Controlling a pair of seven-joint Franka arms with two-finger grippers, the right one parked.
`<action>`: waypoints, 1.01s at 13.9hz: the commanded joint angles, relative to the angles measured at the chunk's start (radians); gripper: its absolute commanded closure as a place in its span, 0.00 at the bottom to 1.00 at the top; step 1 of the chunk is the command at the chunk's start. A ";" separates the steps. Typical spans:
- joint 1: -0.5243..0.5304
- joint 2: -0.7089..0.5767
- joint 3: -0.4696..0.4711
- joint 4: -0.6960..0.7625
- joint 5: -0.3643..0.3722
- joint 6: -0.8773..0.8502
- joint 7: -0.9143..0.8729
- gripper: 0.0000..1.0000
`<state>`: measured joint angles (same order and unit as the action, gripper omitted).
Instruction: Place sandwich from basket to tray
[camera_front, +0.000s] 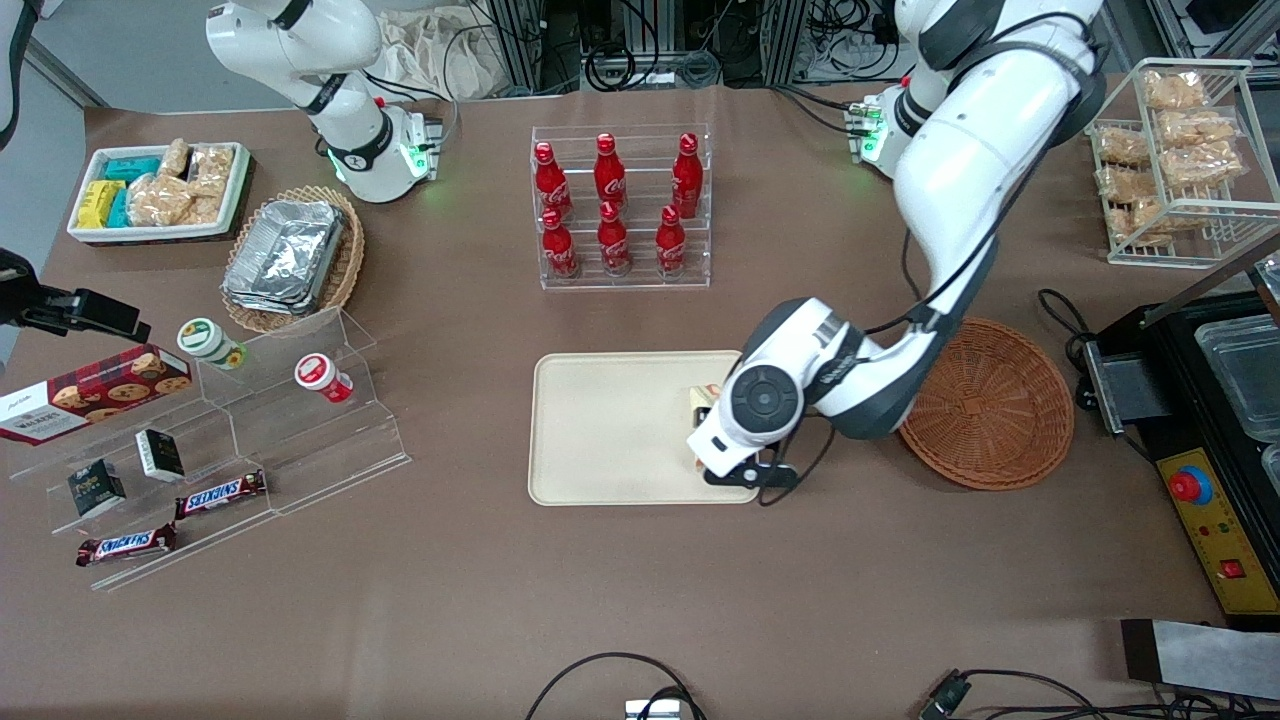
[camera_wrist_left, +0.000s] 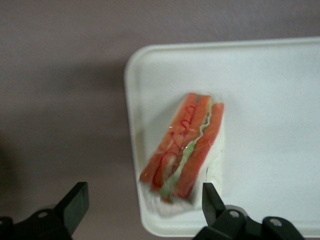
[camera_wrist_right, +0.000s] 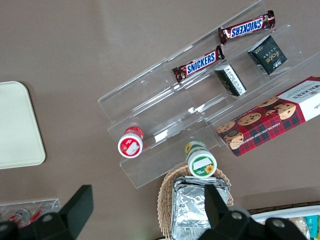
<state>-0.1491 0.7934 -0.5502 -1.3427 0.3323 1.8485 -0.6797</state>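
The sandwich (camera_wrist_left: 187, 145), a wedge of pale bread with red and green layers, lies on the cream tray (camera_wrist_left: 270, 100) close to the rim nearest the basket. In the front view only a bit of the sandwich (camera_front: 703, 400) shows beside the wrist. My left gripper (camera_wrist_left: 144, 195) is open just above it. One finger (camera_wrist_left: 75, 200) is over the brown table and the other finger (camera_wrist_left: 212, 197) is over the tray. Neither touches the sandwich. In the front view the gripper (camera_front: 725, 445) hangs over the edge of the tray (camera_front: 610, 430). The round reddish-brown basket (camera_front: 990, 400) beside the tray holds nothing.
A clear rack of red bottles (camera_front: 615, 210) stands farther from the front camera than the tray. A clear stepped stand (camera_front: 230, 440) with snacks, an oval wicker basket with foil trays (camera_front: 290, 255) and a white snack bin (camera_front: 160, 190) lie toward the parked arm's end. A black machine (camera_front: 1210, 420) sits beside the basket.
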 joint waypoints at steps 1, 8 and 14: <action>0.123 -0.240 -0.063 -0.238 -0.013 0.008 -0.003 0.00; 0.499 -0.503 -0.211 -0.340 -0.166 -0.135 0.244 0.00; 0.626 -0.543 -0.188 -0.198 -0.167 -0.297 0.543 0.00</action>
<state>0.4528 0.2536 -0.7427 -1.6085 0.1663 1.6148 -0.2041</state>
